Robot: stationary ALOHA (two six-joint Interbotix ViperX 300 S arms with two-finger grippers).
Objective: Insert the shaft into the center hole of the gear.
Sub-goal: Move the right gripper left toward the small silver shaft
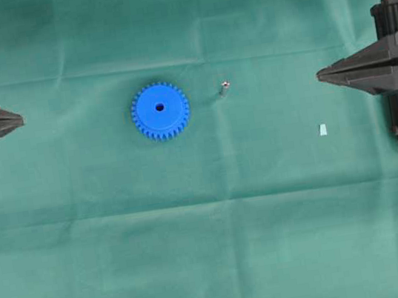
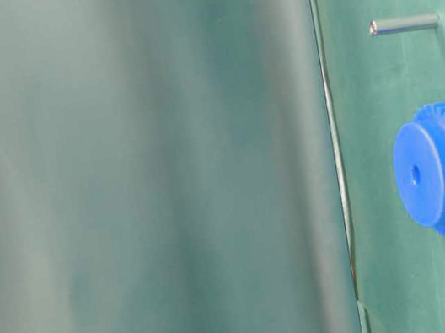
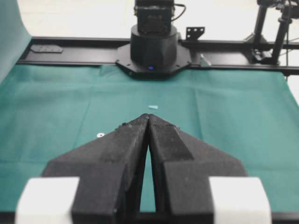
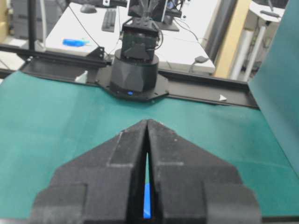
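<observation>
Clearly nothing is done: the shaft (image 1: 224, 88) seemingly stands upright just beside the gear (image 1: 159, 110), its center hole (image 1: 159, 108) empty; left claw (image 1: 21, 120) and right claw (image 1: 318, 75) pinched together, holding nothing, well apart from both

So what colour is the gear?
Bright blue gear, clearest in the overhead view.
</observation>
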